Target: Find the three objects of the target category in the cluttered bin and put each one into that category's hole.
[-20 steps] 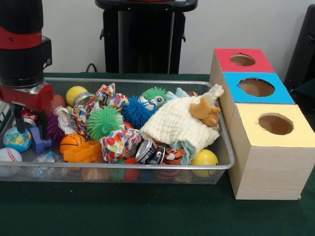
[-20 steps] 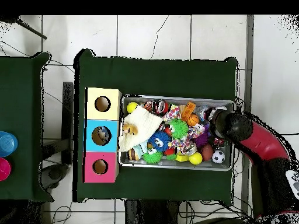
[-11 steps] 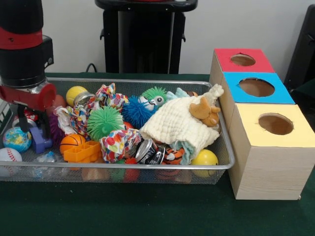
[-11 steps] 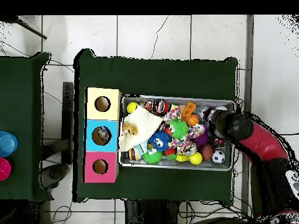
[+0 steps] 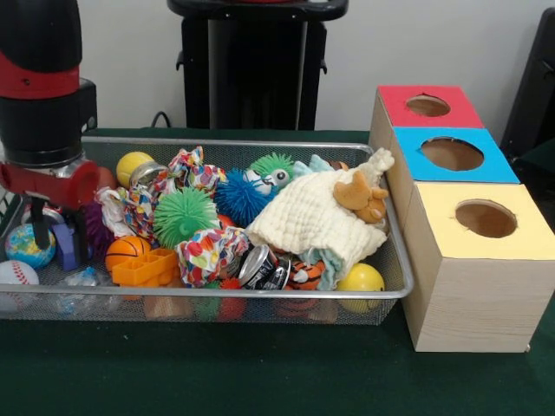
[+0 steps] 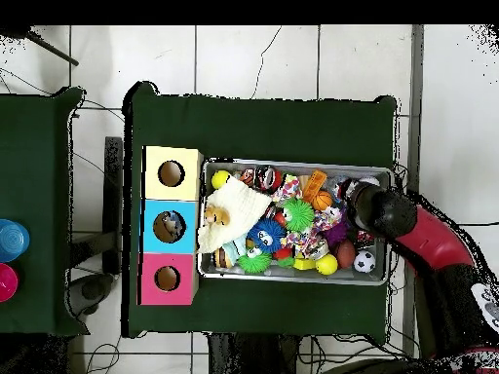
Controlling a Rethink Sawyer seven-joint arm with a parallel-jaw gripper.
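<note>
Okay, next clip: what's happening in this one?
A Sawyer arm has its gripper lowered into one end of a wire bin packed with balls, spiky toys, cans and a cream cloth. It sits among a globe ball and a purple toy; whether it grips anything cannot be told. Beside the bin's other end stand the red, blue and yellow hole boxes.

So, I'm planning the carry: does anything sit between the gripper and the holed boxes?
Yes: the clutter in the bin, with the cream cloth heaped against the wall nearest the boxes. Above the pile, nothing visible blocks the way.
</note>
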